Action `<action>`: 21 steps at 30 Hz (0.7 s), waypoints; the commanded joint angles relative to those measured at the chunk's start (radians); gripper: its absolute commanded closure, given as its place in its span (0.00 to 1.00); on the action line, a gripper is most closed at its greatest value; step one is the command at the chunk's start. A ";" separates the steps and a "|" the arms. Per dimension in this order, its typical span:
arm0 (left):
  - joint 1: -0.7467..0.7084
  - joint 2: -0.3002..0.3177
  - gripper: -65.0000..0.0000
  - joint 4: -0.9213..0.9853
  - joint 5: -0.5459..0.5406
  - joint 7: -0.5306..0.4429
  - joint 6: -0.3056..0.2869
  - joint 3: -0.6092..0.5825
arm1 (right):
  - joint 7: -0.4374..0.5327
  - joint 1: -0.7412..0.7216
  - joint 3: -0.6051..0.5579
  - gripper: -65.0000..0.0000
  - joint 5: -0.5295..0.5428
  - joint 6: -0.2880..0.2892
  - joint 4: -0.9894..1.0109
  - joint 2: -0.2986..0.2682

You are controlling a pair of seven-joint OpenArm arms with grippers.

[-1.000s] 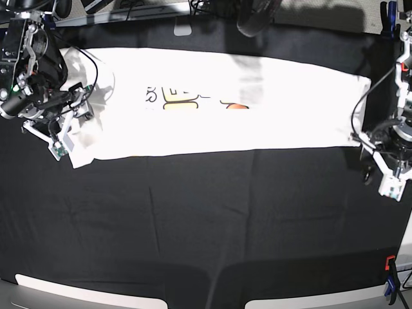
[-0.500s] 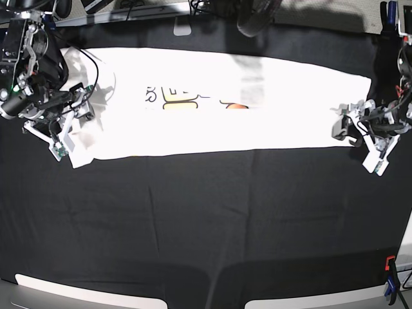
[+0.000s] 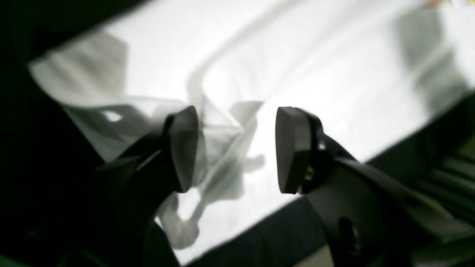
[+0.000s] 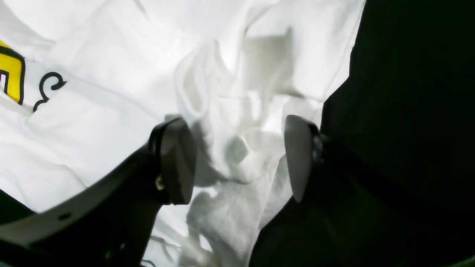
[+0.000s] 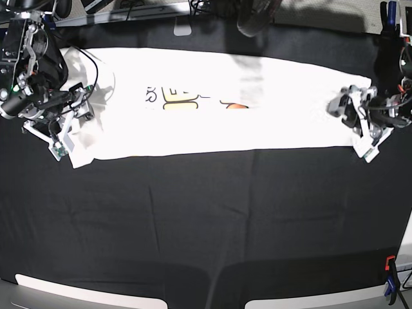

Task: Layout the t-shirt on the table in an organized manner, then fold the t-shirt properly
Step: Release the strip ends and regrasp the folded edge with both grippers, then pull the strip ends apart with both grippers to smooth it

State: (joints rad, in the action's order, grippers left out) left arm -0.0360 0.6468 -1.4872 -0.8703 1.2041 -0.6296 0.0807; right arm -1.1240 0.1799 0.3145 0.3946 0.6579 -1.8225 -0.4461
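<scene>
- The t-shirt (image 5: 219,103) is spread long across the table (image 5: 206,219).
- The left gripper (image 3: 235,148) is held apart over its hem corner.
- The right gripper (image 4: 237,159) is held apart around bunched cloth.

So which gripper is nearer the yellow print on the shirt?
Right. The right gripper sits over the t-shirt's end nearest the yellow print; the left gripper is at the far opposite end.

Lab: clamped black-cloth table (image 5: 193,225), cables (image 5: 129,5).
</scene>
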 commanded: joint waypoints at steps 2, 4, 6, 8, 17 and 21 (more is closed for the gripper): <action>0.014 0.040 0.52 -0.014 -0.058 0.014 -0.011 0.010 | 0.020 -0.014 0.007 0.45 0.010 0.001 -0.019 -0.016; 0.014 0.066 0.52 -0.014 -0.097 0.015 -0.011 0.010 | 0.020 -0.014 0.007 0.45 0.009 0.001 -0.019 -0.016; 0.014 0.097 0.52 -0.014 -0.145 0.016 -0.011 0.010 | 0.020 -0.014 0.007 0.45 0.009 0.001 -0.019 -0.016; 0.014 0.131 0.52 -0.014 -0.189 0.031 -0.011 0.010 | 0.020 -0.014 0.007 0.45 0.009 0.001 -0.019 -0.016; 0.017 0.211 0.52 -0.014 -0.223 -0.017 0.011 0.010 | 0.021 -0.014 0.007 0.45 0.010 0.001 -0.019 -0.016; 0.016 0.179 0.52 -0.014 0.015 -0.134 0.226 0.010 | 0.019 -0.014 0.007 0.45 0.011 0.000 -0.019 -0.016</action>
State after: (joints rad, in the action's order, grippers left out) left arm -0.0353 0.8013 -1.4879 -0.8364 1.0794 -0.3893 0.0803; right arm -1.1240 0.1799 0.3145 0.3946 0.6579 -1.8225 -0.4461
